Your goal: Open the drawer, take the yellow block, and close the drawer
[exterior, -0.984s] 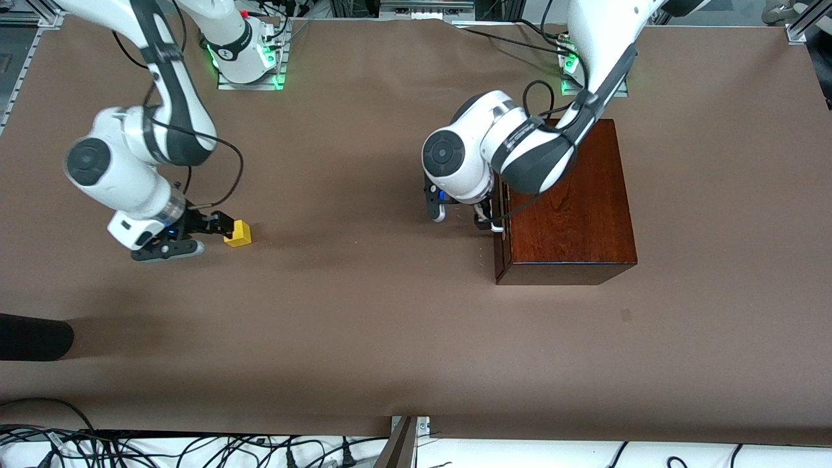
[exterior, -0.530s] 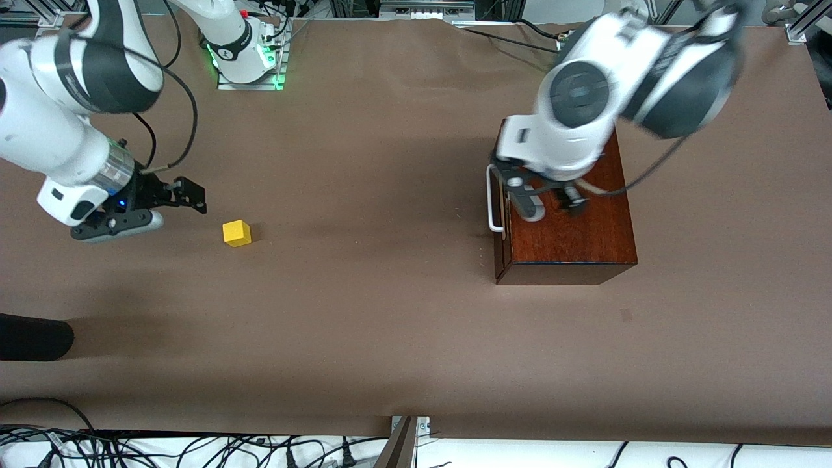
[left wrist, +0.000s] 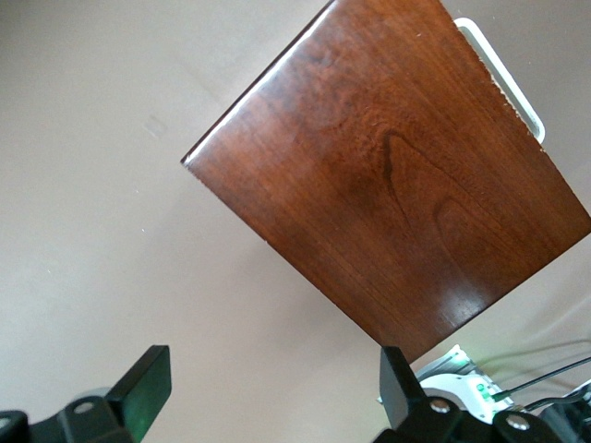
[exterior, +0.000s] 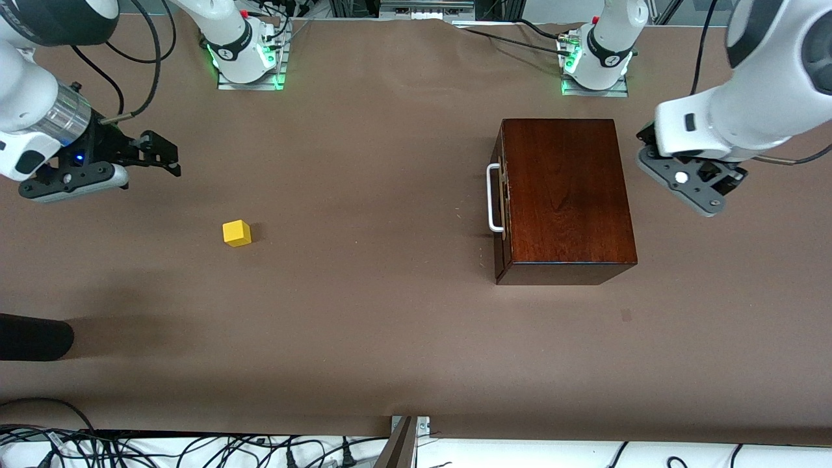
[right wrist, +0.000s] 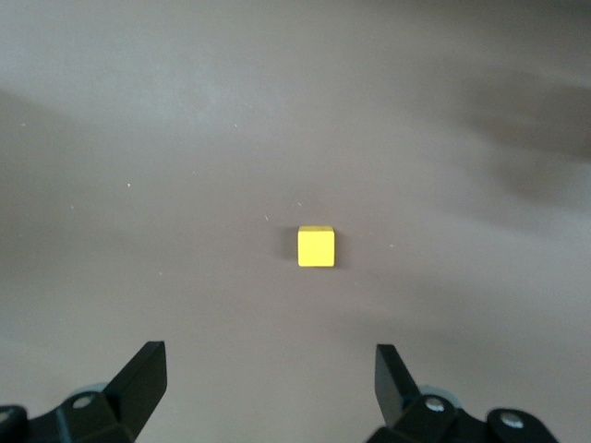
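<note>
The yellow block (exterior: pixel 236 233) sits alone on the brown table toward the right arm's end; it also shows in the right wrist view (right wrist: pixel 316 246). The dark mahogany box (exterior: pixel 565 188) has its drawer shut, and the white handle (exterior: pixel 494 198) faces the block. The box (left wrist: pixel 397 175) and handle (left wrist: pixel 503 78) also show in the left wrist view. My right gripper (exterior: pixel 166 156) (right wrist: pixel 268 365) is open and empty, raised high above the block. My left gripper (exterior: pixel 708 185) is open and empty, raised beside the box at the left arm's end (left wrist: pixel 272 369).
The two arm bases with green lights (exterior: pixel 247 58) (exterior: pixel 595 65) stand along the edge farthest from the front camera. A black object (exterior: pixel 32 337) lies at the table's edge at the right arm's end. Cables (exterior: pixel 195 448) run along the nearest edge.
My right gripper rose away from the yellow block. My left gripper left the drawer handle, passed over the box and now hangs beside it. The block and box stayed put.
</note>
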Available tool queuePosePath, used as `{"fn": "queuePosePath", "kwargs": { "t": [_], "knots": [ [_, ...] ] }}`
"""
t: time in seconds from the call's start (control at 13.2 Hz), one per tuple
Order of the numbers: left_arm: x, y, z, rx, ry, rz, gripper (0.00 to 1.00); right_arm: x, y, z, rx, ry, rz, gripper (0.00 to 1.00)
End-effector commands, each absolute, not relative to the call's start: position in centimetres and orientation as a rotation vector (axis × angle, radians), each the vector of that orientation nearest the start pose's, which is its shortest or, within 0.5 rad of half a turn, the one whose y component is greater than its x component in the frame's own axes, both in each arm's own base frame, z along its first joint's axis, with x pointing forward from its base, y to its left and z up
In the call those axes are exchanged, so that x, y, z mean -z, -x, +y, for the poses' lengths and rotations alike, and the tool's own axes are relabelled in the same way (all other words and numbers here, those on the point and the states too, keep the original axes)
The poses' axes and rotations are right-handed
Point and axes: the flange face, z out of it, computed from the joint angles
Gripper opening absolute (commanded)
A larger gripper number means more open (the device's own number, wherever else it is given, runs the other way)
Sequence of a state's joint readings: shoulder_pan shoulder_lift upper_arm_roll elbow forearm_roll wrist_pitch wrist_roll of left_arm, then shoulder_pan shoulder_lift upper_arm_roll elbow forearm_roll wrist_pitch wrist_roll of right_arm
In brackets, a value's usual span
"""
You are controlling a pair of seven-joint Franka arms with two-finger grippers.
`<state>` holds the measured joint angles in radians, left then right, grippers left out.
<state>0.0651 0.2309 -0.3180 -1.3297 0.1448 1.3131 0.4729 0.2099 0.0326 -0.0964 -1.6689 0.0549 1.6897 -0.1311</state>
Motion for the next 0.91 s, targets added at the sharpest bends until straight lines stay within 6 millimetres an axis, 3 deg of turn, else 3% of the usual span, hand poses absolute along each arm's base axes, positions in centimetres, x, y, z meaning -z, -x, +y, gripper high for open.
{"fn": "queuePosePath", "kwargs": {
  "t": [0.0, 0.08, 0.3, 0.61, 0.83],
  "knots": [
    [-60.0, -55.9, -5.5, -0.308, 3.059, 0.852, 1.00, -57.8, -56.3, 6.6, -0.064, 3.097, -0.386, 1.00],
    [-59.8, -55.3, -3.3, -0.232, 3.114, 0.724, 1.00, -58.0, -56.0, 6.5, -0.065, 3.109, -0.385, 1.00],
    [-59.9, -54.6, -1.1, -0.108, 3.156, 0.456, 1.00, -57.9, -55.9, 6.4, -0.075, 3.123, -0.381, 1.00],
    [-60.0, -54.3, -1.1, -0.100, 3.175, 0.056, 1.00, -58.5, -56.1, 6.7, -0.046, 3.136, -0.401, 1.00],
    [-59.4, -53.8, -1.7, -0.122, 3.172, 0.032, 1.00, -59.7, -56.7, 6.4, -0.015, 3.142, -0.402, 1.00]
  ]
}}
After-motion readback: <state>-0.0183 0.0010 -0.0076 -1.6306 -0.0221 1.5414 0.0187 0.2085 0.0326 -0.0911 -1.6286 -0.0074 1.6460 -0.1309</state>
